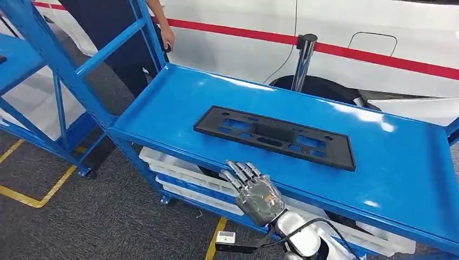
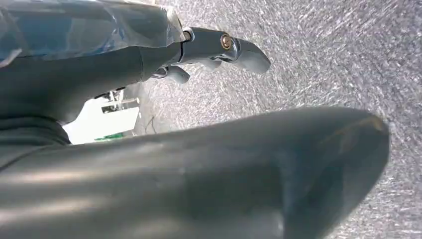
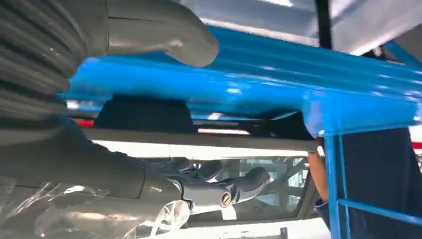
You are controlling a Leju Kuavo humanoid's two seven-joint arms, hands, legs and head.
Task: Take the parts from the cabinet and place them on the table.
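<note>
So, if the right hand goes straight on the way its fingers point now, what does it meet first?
Probably the front edge of the blue shelf: the right hand sits just before it, fingers pointing up toward the black plastic part. Height is unclear; it may pass over the edge.

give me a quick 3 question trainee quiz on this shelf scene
1. True or false: the flat black plastic frame part lies on the blue metal shelf.
2. Which is the robot's right hand doing? A grips the frame, B hovers at the shelf's front edge holding nothing, C rests on the white trays.
3. Fill in: under the shelf sit stacked ____ plastic trays.

Key: 1 true. 2 B. 3 white.
</note>
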